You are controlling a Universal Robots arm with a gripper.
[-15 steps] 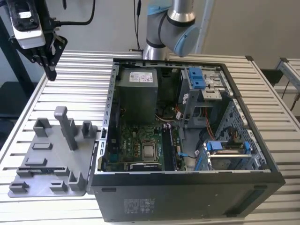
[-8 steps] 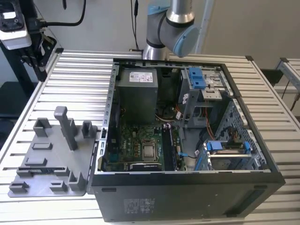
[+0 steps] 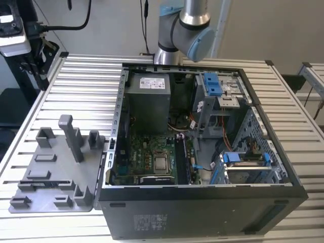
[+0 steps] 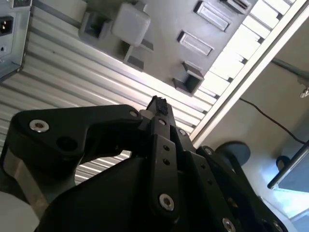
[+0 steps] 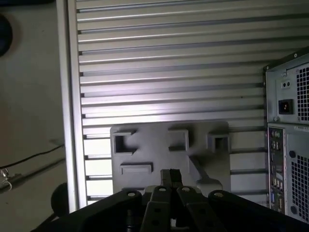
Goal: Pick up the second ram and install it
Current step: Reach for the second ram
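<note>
My gripper (image 5: 170, 175) hangs high over the grey plastic tray (image 5: 203, 159), and its dark fingertips (image 4: 157, 104) are pressed together with nothing visible between them. The tray (image 3: 50, 167) lies on the slatted table at the exterior view's left, with an upright post (image 3: 71, 136) and several blocks. The second ram lies in the holders on the tray. The arm's base and shoulder stand behind the case.
An open black computer case (image 3: 202, 207) fills the middle of the table, with a power supply (image 3: 148, 104) and blue-tabbed drive cages (image 3: 212, 83). Its rear panel (image 5: 289, 121) stands beside the tray. The table's edge rail (image 5: 71, 121) borders the floor.
</note>
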